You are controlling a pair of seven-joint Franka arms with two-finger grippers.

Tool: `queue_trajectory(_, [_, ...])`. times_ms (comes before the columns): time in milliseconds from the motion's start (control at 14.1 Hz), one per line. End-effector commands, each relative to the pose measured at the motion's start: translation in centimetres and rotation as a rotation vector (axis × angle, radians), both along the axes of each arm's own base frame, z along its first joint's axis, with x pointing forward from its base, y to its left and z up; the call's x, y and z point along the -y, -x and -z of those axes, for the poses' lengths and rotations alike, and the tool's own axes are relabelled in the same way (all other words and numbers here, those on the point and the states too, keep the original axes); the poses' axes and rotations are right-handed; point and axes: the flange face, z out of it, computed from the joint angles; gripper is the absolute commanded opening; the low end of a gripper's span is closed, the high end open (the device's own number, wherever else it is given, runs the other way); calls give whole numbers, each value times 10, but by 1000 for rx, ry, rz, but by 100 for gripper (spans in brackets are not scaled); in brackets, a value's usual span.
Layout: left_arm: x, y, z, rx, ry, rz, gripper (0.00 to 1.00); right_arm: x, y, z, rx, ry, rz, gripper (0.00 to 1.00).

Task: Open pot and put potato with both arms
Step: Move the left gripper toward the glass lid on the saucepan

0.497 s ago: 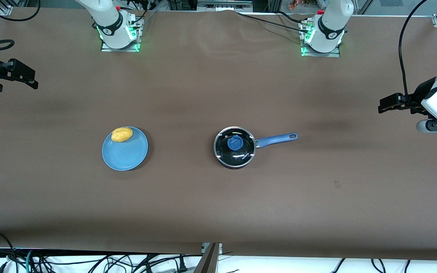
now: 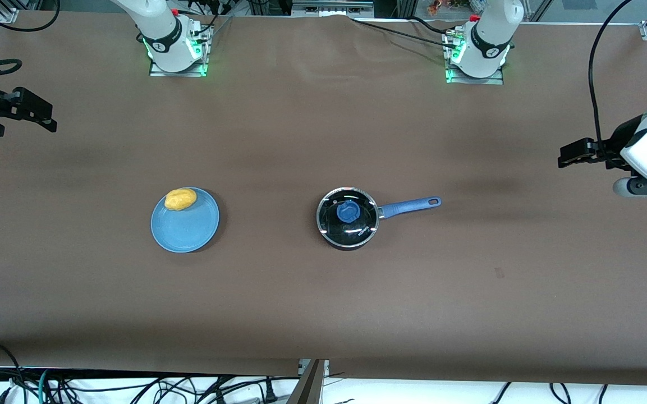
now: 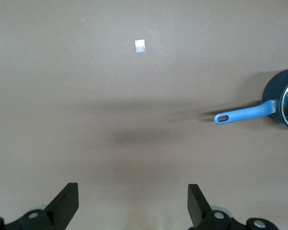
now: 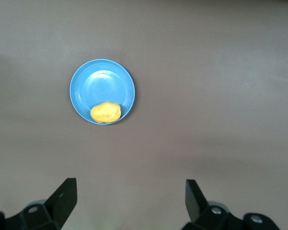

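The black pot [image 2: 348,217] sits mid-table with its glass lid on, blue knob [image 2: 348,212] on top, and its long blue handle [image 2: 410,206] points toward the left arm's end. The yellow potato [image 2: 180,199] lies on a flat blue plate [image 2: 186,229] toward the right arm's end. My left gripper [image 2: 564,156] hangs open and empty over bare table at the left arm's end. In the left wrist view it [image 3: 133,201] is well apart from the pot [image 3: 285,98]. My right gripper [image 2: 48,116] hangs open and empty at the right arm's end. In the right wrist view it [image 4: 129,199] is apart from the potato [image 4: 105,112].
The brown table [image 2: 323,292] has a small tape mark [image 3: 140,46] toward the left arm's end. Both arm bases [image 2: 174,50] stand along the edge farthest from the front camera. Cables hang off the table's front edge.
My left gripper has barely moved. The pot, the potato and my right gripper have not moved.
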Motion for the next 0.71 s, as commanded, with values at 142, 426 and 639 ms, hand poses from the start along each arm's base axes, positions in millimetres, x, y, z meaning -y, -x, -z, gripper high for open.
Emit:
queue_trajectory(142, [43,-11,8,-7,5,-85,100,-1,1,-4,-4,-15,-9,100])
queue_trajectory(426, [130,-26,39,43,22,-199,100,-2,1,-4,-4,-15,-8,100])
queue_trajectory(639, [201,-38,82,91,36,-255,100,-2,1,-4,-4,-15,-9,100])
